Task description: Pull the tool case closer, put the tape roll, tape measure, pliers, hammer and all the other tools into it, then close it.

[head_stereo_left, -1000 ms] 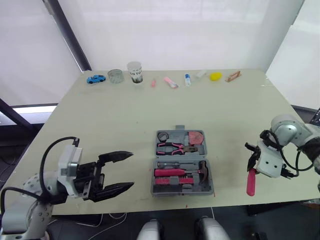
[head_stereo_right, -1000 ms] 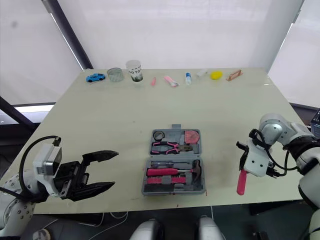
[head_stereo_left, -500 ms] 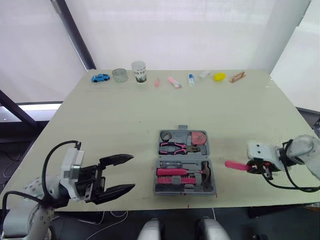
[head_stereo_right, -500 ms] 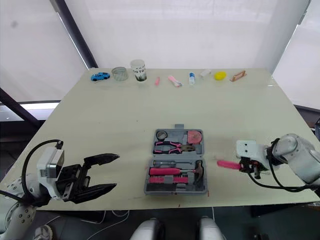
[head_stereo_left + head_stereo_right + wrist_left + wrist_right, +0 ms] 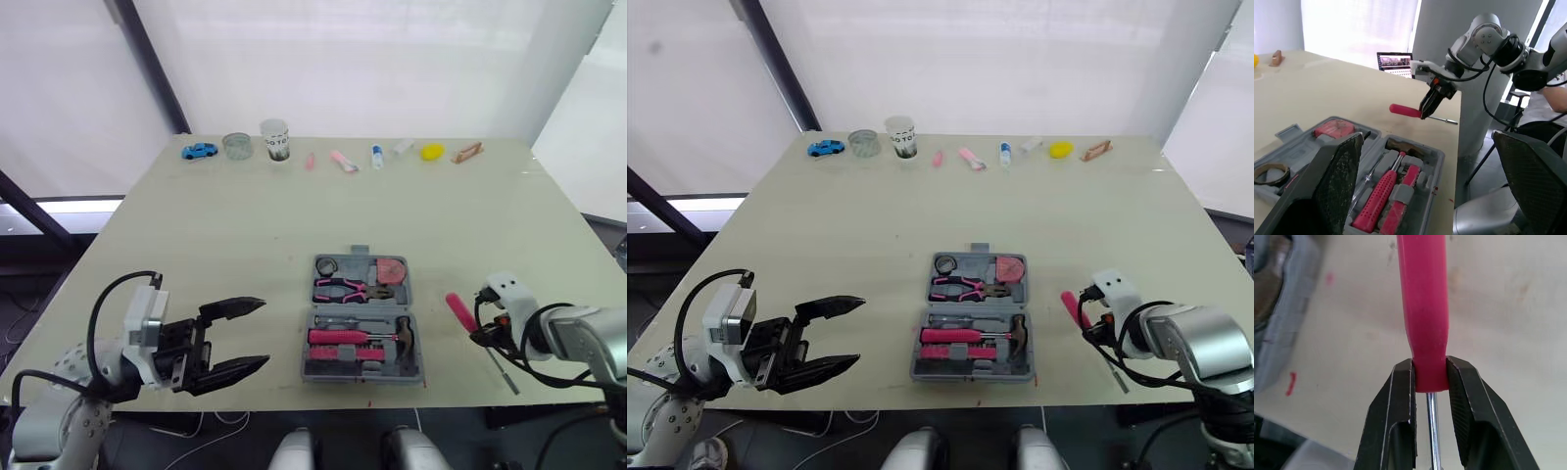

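Desk [image 5: 245, 235]: pale, wide. The work sits at the near middle.

Case [image 5: 355, 252]: open and flat near the near edge, between my two hands. I judge it already pulled close, since both hands can reach it. No brand or label readable on it.

Left hand [image 5: 263, 333]: fingers spread wide, empty, hovering near left of the case. Probably waiting to steady the case or swing it shut.

Right hand [image 5: 1428, 369]: pinching the screwdriver [image 5: 458, 309] just right of the case. The grip is at the neck where pink handle meets steel shaft, likely so the tool will not pivot when laid in.

Hammer [image 5: 397, 333]: seated in the near half. Pliers [image 5: 343, 289]: seated in the far half. Tape measure [image 5: 390, 268]: far right pocket. Tape roll [image 5: 325, 265]: far left pocket.

Cup [image 5: 275, 140], far edge: dark lettering, too small to read.
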Robot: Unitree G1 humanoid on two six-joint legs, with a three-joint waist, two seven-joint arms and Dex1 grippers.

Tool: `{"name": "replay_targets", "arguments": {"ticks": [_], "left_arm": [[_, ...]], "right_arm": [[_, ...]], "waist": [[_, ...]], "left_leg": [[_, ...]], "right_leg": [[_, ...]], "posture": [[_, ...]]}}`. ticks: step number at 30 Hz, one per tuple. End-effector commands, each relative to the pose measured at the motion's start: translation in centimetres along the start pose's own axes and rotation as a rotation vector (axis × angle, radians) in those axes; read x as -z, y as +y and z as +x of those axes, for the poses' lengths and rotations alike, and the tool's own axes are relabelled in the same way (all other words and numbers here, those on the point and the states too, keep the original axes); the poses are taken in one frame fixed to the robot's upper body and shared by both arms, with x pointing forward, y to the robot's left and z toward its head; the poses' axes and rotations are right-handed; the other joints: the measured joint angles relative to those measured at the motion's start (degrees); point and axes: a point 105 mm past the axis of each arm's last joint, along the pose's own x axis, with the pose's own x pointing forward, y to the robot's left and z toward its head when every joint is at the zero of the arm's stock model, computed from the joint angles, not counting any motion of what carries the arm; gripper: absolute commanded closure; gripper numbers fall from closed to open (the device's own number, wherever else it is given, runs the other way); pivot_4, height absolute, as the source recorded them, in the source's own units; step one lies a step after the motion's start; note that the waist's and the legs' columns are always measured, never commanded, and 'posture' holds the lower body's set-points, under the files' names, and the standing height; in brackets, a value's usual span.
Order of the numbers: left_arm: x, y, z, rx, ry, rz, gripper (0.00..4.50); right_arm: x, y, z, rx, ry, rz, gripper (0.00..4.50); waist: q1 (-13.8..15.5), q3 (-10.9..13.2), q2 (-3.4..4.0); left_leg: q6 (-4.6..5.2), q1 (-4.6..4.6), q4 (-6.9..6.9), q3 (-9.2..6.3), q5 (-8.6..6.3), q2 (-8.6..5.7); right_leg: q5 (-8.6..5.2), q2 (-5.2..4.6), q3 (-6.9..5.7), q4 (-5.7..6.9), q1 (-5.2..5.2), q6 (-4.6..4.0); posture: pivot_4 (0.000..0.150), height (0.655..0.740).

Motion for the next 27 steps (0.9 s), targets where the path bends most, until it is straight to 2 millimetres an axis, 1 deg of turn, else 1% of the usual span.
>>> {"name": "replay_targets", "arguments": {"ticks": [1, 5, 9, 10, 11, 12, 13, 14, 17, 19, 20, 21, 23, 27], "left_arm": [[-0.6, -0.5, 0.3, 0.035, -0.016, 0.018, 0.0], [-0.7, -0.6, 0.4, 0.057, -0.012, 0.022, 0.0], [-0.8, -0.3, 0.4, 0.068, -0.009, 0.028, 0.0], [-0.8, -0.2, 0.4, 0.07, -0.007, 0.028, 0.0], [-0.9, -0.2, 0.4, 0.072, -0.006, 0.029, 0.0], [-0.9, -0.1, 0.4, 0.074, -0.005, 0.029, 0.0], [-0.9, 0.0, 0.4, 0.074, -0.003, 0.029, 0.0], [-0.8, 0.0, 0.4, 0.076, 0.003, 0.031, 0.0], [-0.8, 0.2, 0.3, 0.075, 0.009, 0.032, 0.0], [-0.8, 0.4, 0.3, 0.075, 0.009, 0.033, 0.0], [-0.8, 0.4, 0.3, 0.076, 0.008, 0.034, 0.0], [-0.8, 0.5, 0.4, 0.075, 0.006, 0.036, 0.0], [-0.9, 0.6, 0.5, 0.074, -0.001, 0.041, 0.0], [-1.2, 0.5, 0.8, 0.08, -0.016, 0.049, 0.0]], "right_arm": [[-1.5, -0.9, -0.2, 0.115, -0.114, 0.102, 4.12], [-1.5, -0.9, 0.5, 0.156, -0.126, 0.165, 4.12], [-1.1, -0.6, 1.5, 0.171, -0.102, 0.205, 4.12], [-1.0, -0.4, 1.8, 0.168, -0.097, 0.22, 3.32], [-0.9, -0.3, 2.0, 0.161, -0.094, 0.23, 3.06], [-0.8, -0.2, 2.1, 0.16, -0.093, 0.24, 2.72], [-0.8, -0.2, 2.1, 0.159, -0.098, 0.25, 2.17], [-1.1, 0.1, 2.1, 0.136, -0.12, 0.266, 1.78], [-1.6, 0.8, 1.7, 0.091, -0.196, 0.229, 0.09], [-1.5, 1.6, 1.6, 0.036, -0.231, 0.235, 0.09], [-1.4, 1.6, 1.3, 0.058, -0.269, 0.13, 0.09], [-1.1, 1.9, 1.1, 0.056, -0.302, 0.06, 0.09], [-0.3, 1.5, 1.1, 0.096, -0.349, -0.009, 0.09], [0.1, 0.5, 1.6, 0.166, -0.456, 0.033, 0.09]], "waist": [[-0.4, 0.0, 0.0], [-0.7, 0.0, 0.0], [-0.9, 0.0, 0.0], [-0.9, 0.0, 0.0], [-0.9, 0.0, -0.01], [-0.9, 0.0, -0.01], [-0.9, 0.0, 0.0], [-1.0, 0.0, -0.02], [-1.0, 0.0, -0.03], [-0.9, 0.0, -0.03], [-0.8, 0.0, -0.02], [-0.7, 0.0, -0.01], [-0.8, 0.0, -0.04], [-1.4, 0.0, -0.05]], "left_leg": [[0.0, 0.01, -0.01, -0.01, 0.0, 0.04], [0.0, 0.0, -0.01, -0.04, 0.0, 0.06], [0.0, 0.0, -0.01, -0.04, 0.0, 0.06], [0.0, 0.0, -0.03, -0.04, 0.0, 0.06], [0.0, 0.0, -0.03, -0.04, 0.0, 0.06], [0.0, 0.0, -0.03, -0.05, 0.0, 0.06], [0.0, 0.0, -0.03, -0.06, 0.0, 0.05], [0.0, 0.0, -0.03, -0.04, 0.0, 0.06], [0.0, 0.02, -0.04, -0.05, 0.0, 0.06], [0.0, 0.01, -0.04, -0.05, 0.0, 0.06], [0.0, 0.01, -0.04, -0.07, 0.0, 0.06], [0.0, -0.01, -0.05, -0.09, 0.0, 0.06], [0.0, -0.03, -0.07, -0.08, 0.0, 0.04], [0.0, 0.08, -0.08, -0.03, 0.0, 0.09]], "right_leg": [[0.0, 0.07, 0.01, 0.01, -0.01, 0.0], [0.01, 0.1, 0.0, 0.02, 0.0, -0.01], [0.01, 0.1, 0.0, 0.01, 0.0, -0.01], [0.01, 0.1, 0.0, 0.01, 0.0, -0.01], [0.01, 0.1, 0.0, 0.01, 0.0, -0.01], [0.01, 0.11, 0.0, 0.01, 0.0, -0.01], [0.01, 0.11, -0.01, 0.01, 0.0, -0.01], [0.01, 0.11, 0.01, 0.02, 0.0, -0.01], [0.01, 0.11, 0.0, 0.01, 0.01, 0.0], [0.01, 0.1, 0.0, 0.0, 0.01, 0.0], [0.0, 0.1, -0.02, 0.0, 0.02, 0.0], [0.0, 0.1, -0.04, -0.02, 0.02, 0.0], [-0.01, 0.06, -0.05, -0.07, 0.01, 0.01], [-0.06, 0.12, 0.07, -0.02, 0.02, 0.08]], "posture": [[0.15, 0.74], [0.15, 0.74], [0.15, 0.74], [0.15, 0.74], [0.15, 0.74], [0.15, 0.74], [0.15, 0.74], [0.15, 0.74], [0.15, 0.74], [0.15, 0.74], [0.15, 0.74], [0.15, 0.74], [0.15, 0.74], [0.15, 0.74]]}}
